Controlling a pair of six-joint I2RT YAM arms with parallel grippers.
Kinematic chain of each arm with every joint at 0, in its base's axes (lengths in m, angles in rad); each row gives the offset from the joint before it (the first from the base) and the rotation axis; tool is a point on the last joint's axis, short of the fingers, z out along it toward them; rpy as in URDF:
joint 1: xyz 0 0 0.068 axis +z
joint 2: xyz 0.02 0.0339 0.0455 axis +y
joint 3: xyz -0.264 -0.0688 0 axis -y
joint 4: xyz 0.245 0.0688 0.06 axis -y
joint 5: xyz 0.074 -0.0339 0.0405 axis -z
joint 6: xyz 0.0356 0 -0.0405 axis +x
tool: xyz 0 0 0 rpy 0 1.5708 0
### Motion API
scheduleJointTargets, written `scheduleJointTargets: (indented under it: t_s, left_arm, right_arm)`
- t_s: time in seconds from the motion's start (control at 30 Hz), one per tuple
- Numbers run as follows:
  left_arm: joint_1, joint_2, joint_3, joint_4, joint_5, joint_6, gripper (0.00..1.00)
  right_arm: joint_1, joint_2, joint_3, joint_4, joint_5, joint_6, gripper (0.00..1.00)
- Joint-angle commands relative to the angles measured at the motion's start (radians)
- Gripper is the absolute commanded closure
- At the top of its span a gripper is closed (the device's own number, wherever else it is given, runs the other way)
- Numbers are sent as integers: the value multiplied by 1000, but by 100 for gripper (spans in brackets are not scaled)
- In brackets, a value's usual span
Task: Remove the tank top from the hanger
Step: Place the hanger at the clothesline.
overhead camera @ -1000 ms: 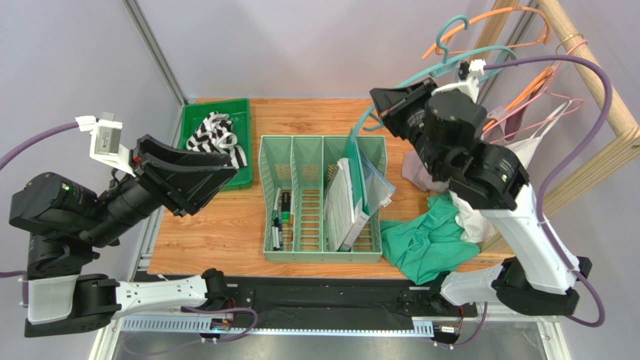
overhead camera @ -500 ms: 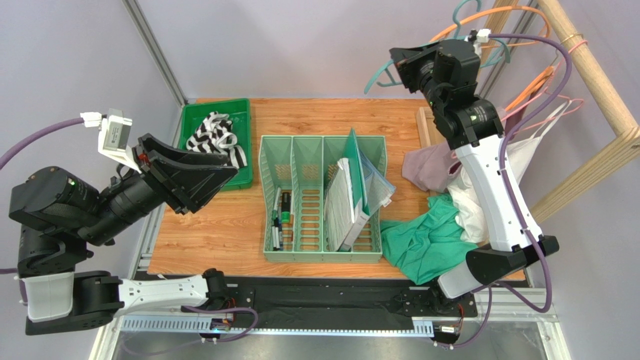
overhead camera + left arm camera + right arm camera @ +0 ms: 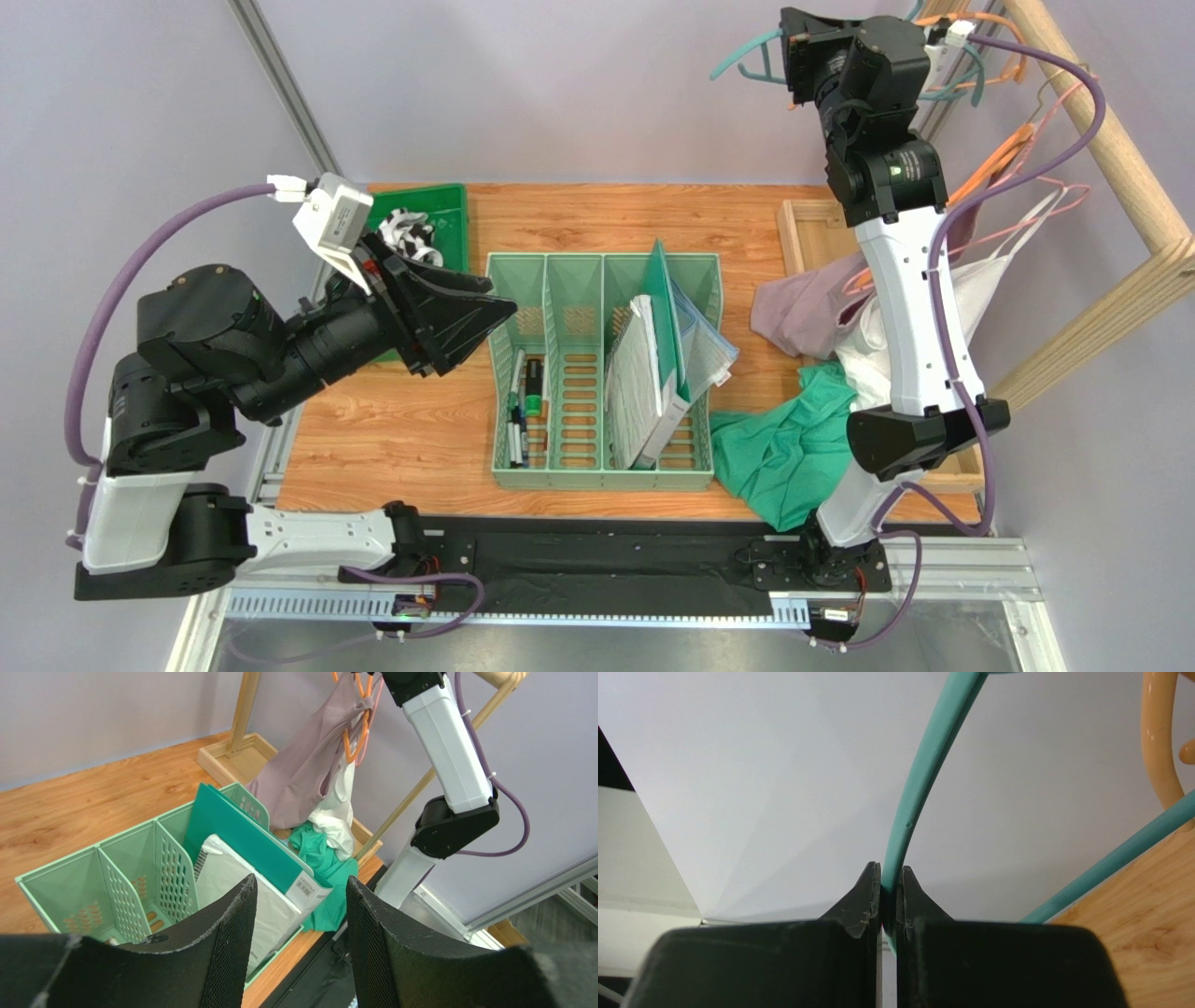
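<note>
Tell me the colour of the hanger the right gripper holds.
Teal. The hanger shows best in the right wrist view.

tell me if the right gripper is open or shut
Shut: in the wrist view the right gripper pinches the teal hanger between its fingertips, no gap showing.

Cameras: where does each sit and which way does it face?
Top external: above and behind the bases, looking down on the table; both arms show.
Left wrist: on the left arm, facing across the green organizer toward the right arm; left gripper open below.
Right wrist: raised high, facing the wall; right gripper shut on the teal hanger.
Shared: top and left wrist both show the organizer.
</note>
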Motion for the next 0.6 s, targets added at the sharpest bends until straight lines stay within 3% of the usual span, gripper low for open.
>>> scheduleJointTargets:
  t_s: [0.0, 0.13, 0.33, 0.47, 0.57]
  left_arm:
    - [5, 21, 40, -3, -5, 31, 45]
    - [5, 44, 42, 10, 4, 43, 45]
    - [22, 168, 169, 36, 15, 183, 38]
    - [211, 321, 259, 83, 283, 162, 32]
    - [272, 444, 343, 126, 387, 162, 30]
  right_arm:
    - [-22, 29, 88, -9, 124, 84, 100]
    - [-61, 52, 191, -105, 104, 64, 100]
    - [-117, -6, 122, -142, -57, 1, 100]
    - [-134, -58, 59, -153, -201, -62, 100]
    - [-134, -103, 27, -161, -297, -109, 100]
